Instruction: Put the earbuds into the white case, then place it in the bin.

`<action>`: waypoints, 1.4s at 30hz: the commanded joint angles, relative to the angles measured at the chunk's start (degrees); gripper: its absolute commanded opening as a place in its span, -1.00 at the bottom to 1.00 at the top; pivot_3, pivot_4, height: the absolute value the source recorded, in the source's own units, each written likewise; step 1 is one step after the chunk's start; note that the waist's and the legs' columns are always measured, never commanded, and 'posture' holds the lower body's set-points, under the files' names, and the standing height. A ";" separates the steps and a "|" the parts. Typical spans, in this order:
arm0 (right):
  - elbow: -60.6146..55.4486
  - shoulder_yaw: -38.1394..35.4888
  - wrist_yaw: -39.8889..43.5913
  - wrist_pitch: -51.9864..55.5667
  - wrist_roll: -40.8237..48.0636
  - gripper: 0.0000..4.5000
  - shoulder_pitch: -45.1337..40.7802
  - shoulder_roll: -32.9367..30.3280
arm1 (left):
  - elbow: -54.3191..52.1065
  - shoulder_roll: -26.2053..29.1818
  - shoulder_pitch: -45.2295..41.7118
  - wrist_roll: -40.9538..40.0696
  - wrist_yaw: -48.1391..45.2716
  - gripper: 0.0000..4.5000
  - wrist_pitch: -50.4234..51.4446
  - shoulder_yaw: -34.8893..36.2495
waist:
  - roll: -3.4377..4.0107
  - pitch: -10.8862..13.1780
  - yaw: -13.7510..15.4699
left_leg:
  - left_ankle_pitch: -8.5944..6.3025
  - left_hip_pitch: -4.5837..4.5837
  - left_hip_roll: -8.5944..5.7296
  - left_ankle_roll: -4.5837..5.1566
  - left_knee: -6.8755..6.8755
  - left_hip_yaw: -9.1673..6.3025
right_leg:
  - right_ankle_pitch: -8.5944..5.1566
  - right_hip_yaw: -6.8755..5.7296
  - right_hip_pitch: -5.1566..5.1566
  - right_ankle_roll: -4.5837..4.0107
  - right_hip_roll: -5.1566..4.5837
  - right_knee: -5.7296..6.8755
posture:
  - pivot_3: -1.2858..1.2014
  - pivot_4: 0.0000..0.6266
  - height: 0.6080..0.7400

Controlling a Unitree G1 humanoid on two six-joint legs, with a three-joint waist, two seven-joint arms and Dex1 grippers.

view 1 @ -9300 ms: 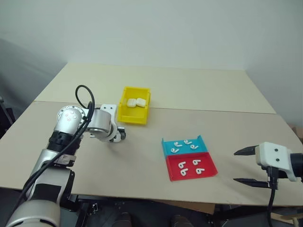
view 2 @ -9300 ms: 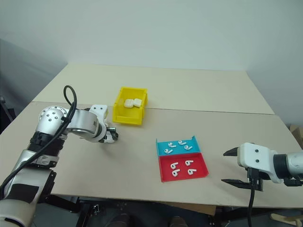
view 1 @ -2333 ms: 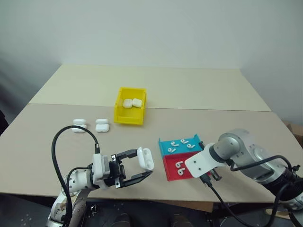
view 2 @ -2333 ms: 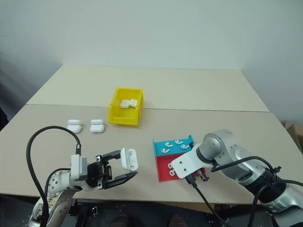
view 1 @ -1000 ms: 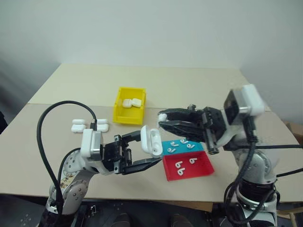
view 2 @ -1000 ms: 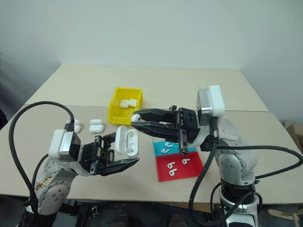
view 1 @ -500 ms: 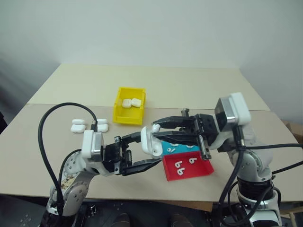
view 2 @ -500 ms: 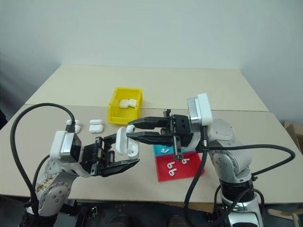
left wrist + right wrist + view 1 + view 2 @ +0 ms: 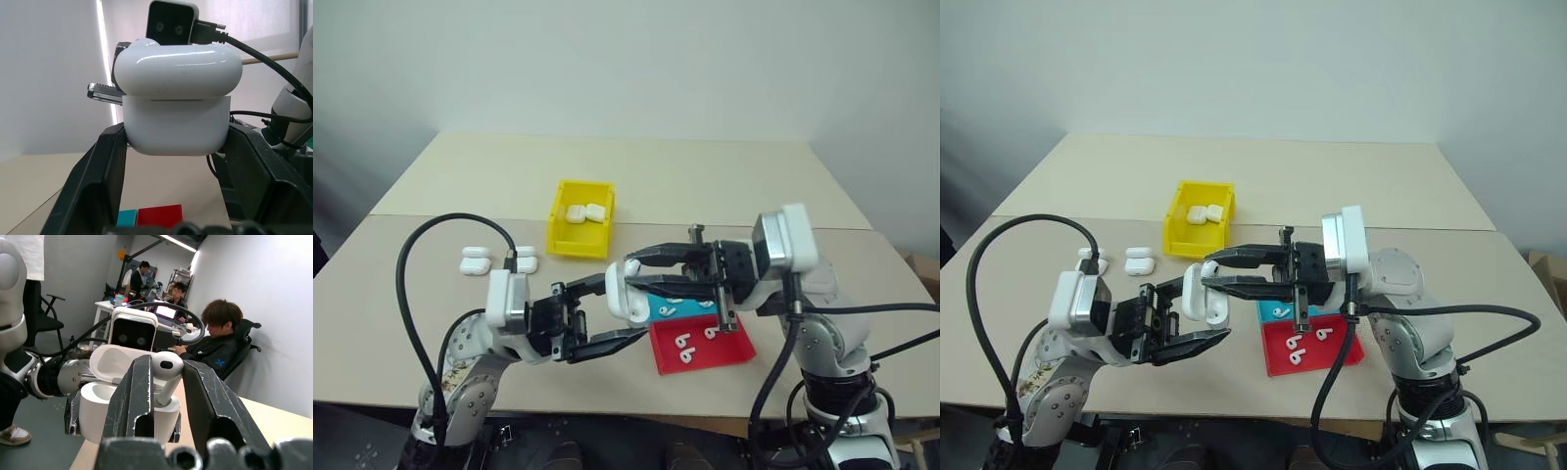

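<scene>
White case (image 9: 625, 290) sat clamped upright in my left gripper (image 9: 612, 313), lid open. My right gripper (image 9: 165, 377) pinched one earbud (image 9: 167, 373), stem pointing down into the near socket, directly above it. Bin (image 9: 579, 233) lay beyond.

Even soft light; backlit window glare; fingers sharp.
</scene>
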 commanded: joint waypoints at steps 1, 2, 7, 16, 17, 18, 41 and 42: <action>-0.34 0.99 0.67 -1.35 -0.58 -0.55 0.37 -0.82 | -0.66 -0.53 -1.52 -0.17 -0.63 0.21 -1.60 0.35 | 0.00 0.00 0.02 | 0.00 0.00 0.00 0.00 0.00 0.00 | 0.00 0.00 0.00 0.00 0.00 0.00 | 0.03 -0.52 1.00; -0.28 1.29 1.14 -1.95 -0.99 -0.55 0.56 -1.00 | -0.52 -0.57 -1.56 -0.11 -0.82 0.21 -1.60 0.41 | 0.00 0.00 0.02 | 0.00 0.00 0.00 0.00 0.00 0.00 | 0.00 0.00 0.00 0.00 0.00 0.00 | 0.03 -0.52 1.00; 0.04 2.01 1.28 -4.16 -2.75 -0.12 0.83 -1.37 | -0.24 -0.84 -1.86 -0.10 -0.97 0.21 -1.41 0.55 | 0.00 0.00 -0.01 | 0.00 0.00 0.00 0.00 0.00 0.00 | 0.00 0.00 -0.01 0.00 0.00 0.00 | 0.03 -0.52 1.00; 2.16 -1.11 2.35 -2.93 -1.83 -0.12 -1.66 -6.54 | 3.75 0.61 1.06 4.23 -4.20 0.21 -5.17 1.69 | 0.00 0.00 0.01 | 0.00 0.00 0.00 0.00 0.00 0.00 | 0.00 0.00 0.00 0.00 0.00 -0.01 | 0.03 -0.52 1.00; 3.29 -1.27 2.42 -0.42 -3.15 -0.12 -3.09 -9.80 | 5.11 1.31 2.23 5.50 -5.55 0.21 -6.76 2.17 | 0.03 0.02 -0.02 | 0.00 0.00 0.00 0.00 0.00 0.00 | 0.00 0.00 0.01 -0.01 0.00 -0.01 | 0.03 -0.52 1.00; 4.61 -0.81 2.65 2.57 -4.63 -0.12 -4.74 -13.34 | 6.32 2.20 3.50 6.64 -6.72 0.21 -8.12 2.60 | 0.05 0.03 -0.08 | 0.00 0.00 -0.02 0.00 0.00 0.02 | 0.00 0.02 0.00 -0.01 -0.02 -0.01 | 0.03 -0.52 1.00; 31.16 31.44 19.09 -2.97 -47.93 -0.12 -29.52 -21.63 | 9.24 1.93 12.97 15.70 -4.79 0.21 -20.68 0.41 | 0.06 0.05 0.06 | -0.02 -0.48 0.05 0.04 -0.12 0.22 | -0.06 0.11 -0.78 -0.17 -0.04 0.11 | 0.03 -0.52 1.00; 31.77 31.70 19.12 -3.50 -48.69 -0.12 -29.68 -21.17 | 9.25 1.91 13.01 15.77 -4.71 0.21 -20.83 0.25 | 0.07 0.05 0.13 | -0.02 -0.52 0.05 0.04 -0.12 0.22 | -0.06 0.10 -0.80 -0.17 -0.04 0.11 | 0.03 -0.52 1.00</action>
